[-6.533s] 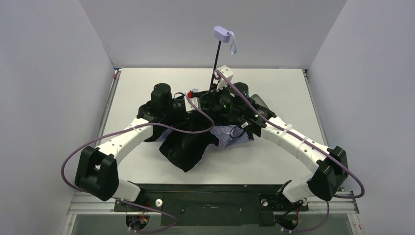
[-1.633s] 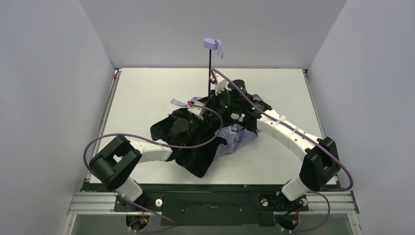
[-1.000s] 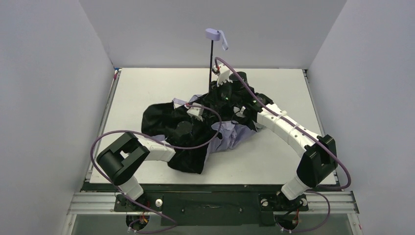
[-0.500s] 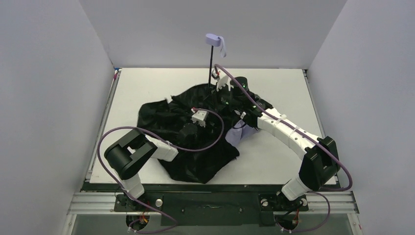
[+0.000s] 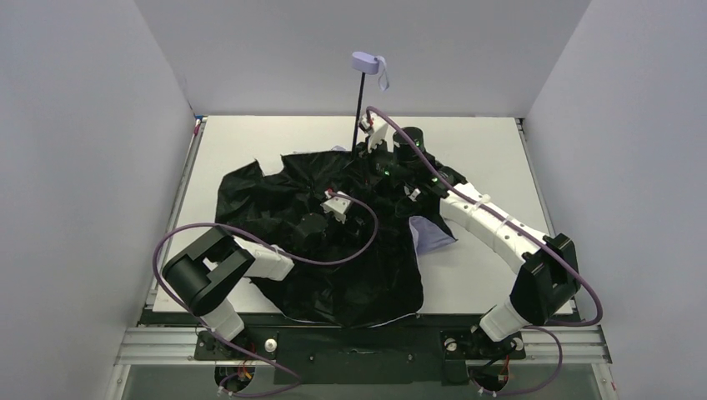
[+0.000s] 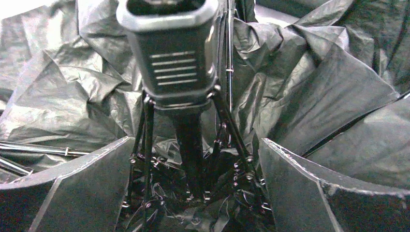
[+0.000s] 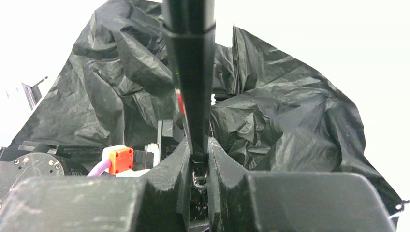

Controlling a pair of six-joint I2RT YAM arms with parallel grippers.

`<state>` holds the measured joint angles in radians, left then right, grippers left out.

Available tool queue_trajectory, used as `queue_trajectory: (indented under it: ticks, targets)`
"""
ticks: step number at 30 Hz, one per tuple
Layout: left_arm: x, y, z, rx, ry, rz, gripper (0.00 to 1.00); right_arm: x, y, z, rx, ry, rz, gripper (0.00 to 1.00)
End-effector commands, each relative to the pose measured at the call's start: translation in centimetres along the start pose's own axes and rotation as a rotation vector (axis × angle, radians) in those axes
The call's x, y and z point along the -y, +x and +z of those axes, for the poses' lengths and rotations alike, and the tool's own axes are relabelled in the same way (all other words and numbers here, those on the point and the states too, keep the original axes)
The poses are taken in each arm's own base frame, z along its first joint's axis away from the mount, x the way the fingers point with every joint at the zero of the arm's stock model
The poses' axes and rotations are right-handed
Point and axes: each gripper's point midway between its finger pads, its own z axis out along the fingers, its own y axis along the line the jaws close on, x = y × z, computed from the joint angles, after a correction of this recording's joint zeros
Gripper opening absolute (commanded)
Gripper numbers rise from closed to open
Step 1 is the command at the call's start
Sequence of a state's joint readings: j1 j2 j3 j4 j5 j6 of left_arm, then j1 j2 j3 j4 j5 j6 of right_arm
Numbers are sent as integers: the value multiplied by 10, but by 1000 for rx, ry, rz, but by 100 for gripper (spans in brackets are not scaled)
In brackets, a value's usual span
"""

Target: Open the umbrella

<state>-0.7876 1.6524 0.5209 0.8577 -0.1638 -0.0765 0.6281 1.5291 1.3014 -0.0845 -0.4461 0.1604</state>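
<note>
The white table [image 5: 250,146] carries the umbrella [image 5: 350,275]. Its canopy [image 5: 250,200] lies spread with the black underside up, from the middle of the table to the near edge. A fold of its pale lavender outer side [image 5: 433,237] shows toward the right edge.

The left arm [image 5: 250,260] reaches in from the near-left corner over the black cloth. The right arm [image 5: 492,225] comes from the near-right corner to the far side of the canopy.

There the thin black shaft [image 5: 361,100] rises almost upright, near the middle of the far edge. The right gripper [image 7: 198,162] is pinched narrow on the shaft, low down by the canopy.

The left gripper [image 6: 193,193] stands wide and holds nothing. Its fingers [image 6: 77,193] lie either side of the hinged ribs [image 6: 145,130], below the ribbed black runner [image 6: 169,53].

The small lavender handle [image 5: 364,60] tops the shaft, and its strap [image 5: 383,79] hangs at its right.
</note>
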Motion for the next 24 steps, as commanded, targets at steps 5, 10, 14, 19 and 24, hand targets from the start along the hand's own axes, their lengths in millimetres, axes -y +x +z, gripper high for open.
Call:
queue_trajectory:
  ticks: [5, 10, 14, 19, 24]
  targets:
    - [-14, 83, -24, -283, -12, 53, 97, -34, -230, -92, 637, -6, -197, 0]
    - [-15, 61, -23, -210, -10, 58, 97, -27, -214, -87, 584, 10, -209, 0]
    - [-8, -12, -23, -11, 37, 97, 97, -19, -141, -56, 431, 1, -236, 0]
    - [-1, -110, -32, 221, 90, 175, 100, -23, -94, -39, 346, -21, -241, 0]
    - [22, -159, -46, 337, 222, 226, 90, -29, -85, -35, 329, -38, -252, 0]
